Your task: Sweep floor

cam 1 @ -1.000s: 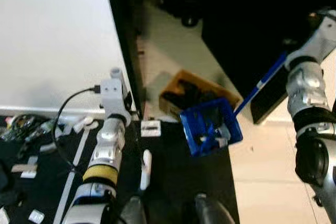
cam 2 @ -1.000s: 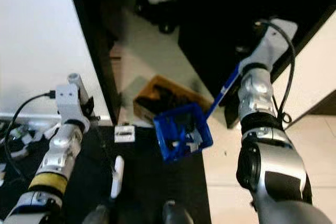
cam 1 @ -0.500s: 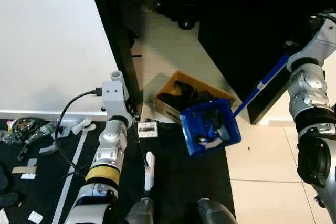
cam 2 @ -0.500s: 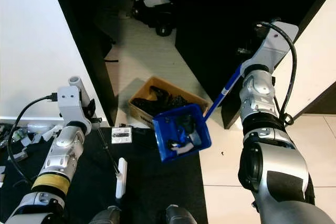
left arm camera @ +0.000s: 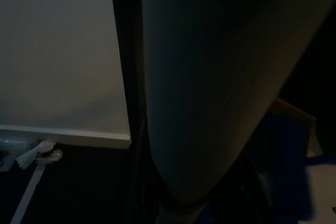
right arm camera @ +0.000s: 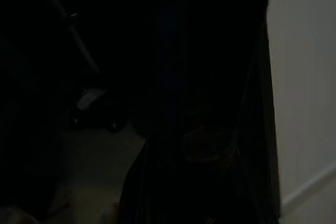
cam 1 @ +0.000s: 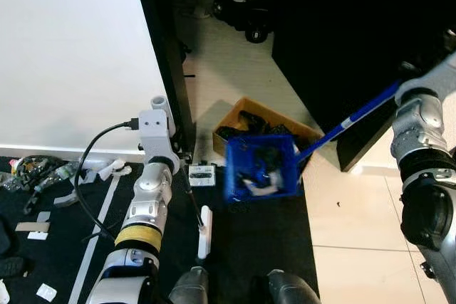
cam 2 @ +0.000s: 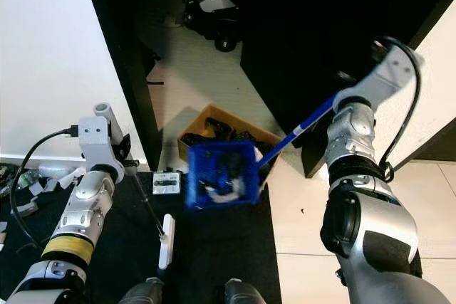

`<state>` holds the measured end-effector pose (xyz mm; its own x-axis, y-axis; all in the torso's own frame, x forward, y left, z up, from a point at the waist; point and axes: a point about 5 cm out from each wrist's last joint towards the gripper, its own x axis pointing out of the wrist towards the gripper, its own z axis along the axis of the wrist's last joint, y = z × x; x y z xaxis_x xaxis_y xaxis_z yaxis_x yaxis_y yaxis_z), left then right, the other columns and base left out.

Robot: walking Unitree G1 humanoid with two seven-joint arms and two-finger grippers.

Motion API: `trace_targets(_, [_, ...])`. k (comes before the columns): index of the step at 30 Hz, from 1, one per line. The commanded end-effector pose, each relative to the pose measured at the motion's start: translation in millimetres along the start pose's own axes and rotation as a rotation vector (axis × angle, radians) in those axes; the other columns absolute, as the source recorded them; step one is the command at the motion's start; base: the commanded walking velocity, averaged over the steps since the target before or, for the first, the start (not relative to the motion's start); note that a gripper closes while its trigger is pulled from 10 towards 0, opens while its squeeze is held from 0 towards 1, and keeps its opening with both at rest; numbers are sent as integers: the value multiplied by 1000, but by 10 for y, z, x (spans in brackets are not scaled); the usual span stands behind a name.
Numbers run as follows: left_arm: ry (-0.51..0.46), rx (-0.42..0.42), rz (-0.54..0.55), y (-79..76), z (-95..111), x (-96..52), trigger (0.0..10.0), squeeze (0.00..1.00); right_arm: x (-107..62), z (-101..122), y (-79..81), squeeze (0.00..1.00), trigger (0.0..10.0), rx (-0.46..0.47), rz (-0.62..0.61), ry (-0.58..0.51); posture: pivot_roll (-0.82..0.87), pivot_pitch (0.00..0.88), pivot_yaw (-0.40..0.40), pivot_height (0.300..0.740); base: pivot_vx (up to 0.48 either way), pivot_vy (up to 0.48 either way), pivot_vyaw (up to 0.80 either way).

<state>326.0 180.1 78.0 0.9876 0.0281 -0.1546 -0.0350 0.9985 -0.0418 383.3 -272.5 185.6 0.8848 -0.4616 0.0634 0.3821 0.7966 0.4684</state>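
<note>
We count one blue dustpan (cam 1: 261, 169) on one blue handle (cam 1: 354, 115), one cardboard box (cam 1: 308, 132) behind it, one white brush (cam 1: 204, 231), and two silver arms.

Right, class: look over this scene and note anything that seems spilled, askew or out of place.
Litter lies strewn on the black mat at the robot's left: white scraps and tangled bits. The blue dustpan, holding debris, hangs tilted above the cardboard box, blurred.
</note>
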Motion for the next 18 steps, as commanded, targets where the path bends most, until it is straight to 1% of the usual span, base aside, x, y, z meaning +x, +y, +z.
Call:
trace_targets(1, [1, -13, -8, -1, -31, -32, 10000, 0, -14, -30, -64, 0, 10000, 81, -42, 7, 2, 42, -44, 740, 0, 0, 0])
trace_targets(2, [2, -12, -12, 0, -28, -32, 10000, 0, -32, -72, -90, 0, 10000, 115, -54, 19, 1, 44, -40, 740, 0, 0, 0])
trace_targets(3, [2, -12, -12, 0, -28, -32, 10000, 0, -32, -72, -90, 0, 10000, 115, -54, 19, 1, 44, -40, 740, 0, 0, 0])
trace_targets(4, [2, -9, -19, -3, -26, -33, 10000, 0, -59, -137, -131, 0, 10000, 178, -76, 37, 1, 44, -40, 740, 0, 0, 0])
trace_targets(6, [3, -7, -22, -12, -26, -32, 10000, 0, -73, -173, -162, 0, 10000, 213, -94, 50, 1, 44, -40, 740, 0, 0, 0])
trace_targets(8, [4, -6, -26, -14, -22, -28, 10000, 0, -83, -181, -179, 0, 10000, 141, -83, 48, 1, 48, -33, 740, 0, 0, 0])
trace_targets(9, [4, -5, -27, -15, -20, -27, 10000, 0, -84, -182, -182, 0, 10000, 121, -79, 47, 1, 48, -33, 740, 0, 0, 0])
trace_targets(10, [5, -5, -29, -14, -21, -26, 10000, 0, -87, -194, -188, 0, 10000, 155, -88, 54, 0, 50, -31, 740, 0, 0, 0])
trace_targets(11, [6, -4, -31, -16, -22, -26, 10000, 0, -89, -200, -203, 0, 10000, 158, -97, 59, -1, 49, -30, 740, 0, 0, 0])
trace_targets(12, [7, -2, -34, -19, -22, -26, 10000, 0, -90, -195, -207, 0, 10000, 132, -89, 54, 0, 50, -29, 740, 0, 0, 0])
trace_targets(15, [10, 3, -41, -22, -26, -28, 10000, 0, -91, -197, -200, 0, 10000, 137, -79, 53, -1, 50, -27, 740, 0, 0, 0])
trace_targets(16, [12, 5, -42, -21, -29, -28, 10000, 0, -89, -183, -196, 0, 10000, 110, -68, 46, -1, 51, -27, 740, 0, 0, 0])
trace_targets(17, [12, 5, -42, -21, -29, -28, 10000, 0, -89, -183, -196, 0, 10000, 110, -68, 46, -1, 51, -27, 740, 0, 0, 0])
trace_targets(18, [15, 8, -43, -19, -32, -29, 10000, 0, -86, -167, -185, 0, 10000, 78, -52, 35, -1, 53, -26, 740, 0, 0, 0])
